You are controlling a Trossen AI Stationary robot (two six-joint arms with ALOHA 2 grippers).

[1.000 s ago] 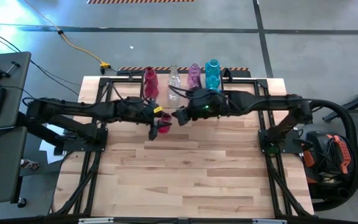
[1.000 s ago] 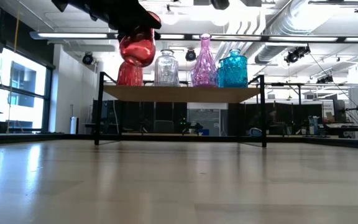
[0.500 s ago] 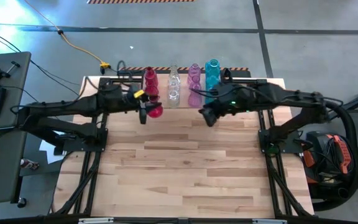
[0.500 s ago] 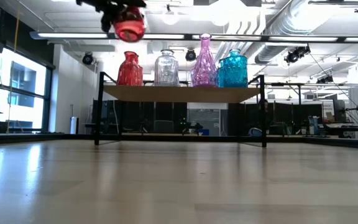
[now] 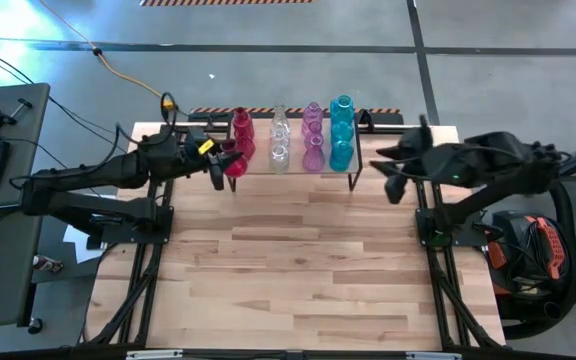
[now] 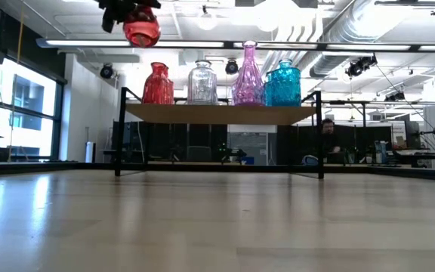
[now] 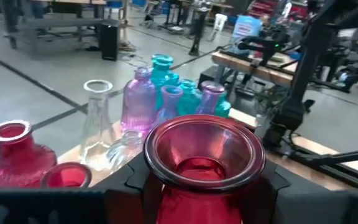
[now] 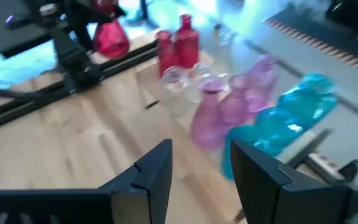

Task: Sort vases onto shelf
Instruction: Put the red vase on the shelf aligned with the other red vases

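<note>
My left gripper (image 5: 218, 166) is shut on a red bulbous vase (image 5: 234, 164), beside the left end of the shelf (image 6: 217, 113). In the low view the vase (image 6: 141, 29) hangs higher than the shelf's top. Red (image 5: 241, 125), clear (image 5: 280, 135), pink-purple (image 5: 313, 130) and teal (image 5: 342, 125) vases stand in rows on the shelf on their bases. My right gripper (image 5: 393, 186) is open and empty, to the right of the shelf; its wrist view shows the gap (image 8: 201, 171) between its fingers. My left gripper pinches the red vase's neck (image 7: 173, 199), just below the flared rim (image 7: 204, 152), between its two fingers. The fingers come about level from the table's left. The vase hangs clear of shelf and table, its bulb (image 6: 141, 32) below the fingers.
The shelf's black legs (image 6: 119, 136) stand at the table's far edge. Bare plank table (image 5: 298, 270) stretches from the shelf to the near edge. A person (image 6: 327, 130) sits in the room beyond.
My left gripper has carried the red vase up and toward the table's far left, from the table's middle to the shelf's left end. My right gripper has drawn back toward the table's right edge, away from the vase.
</note>
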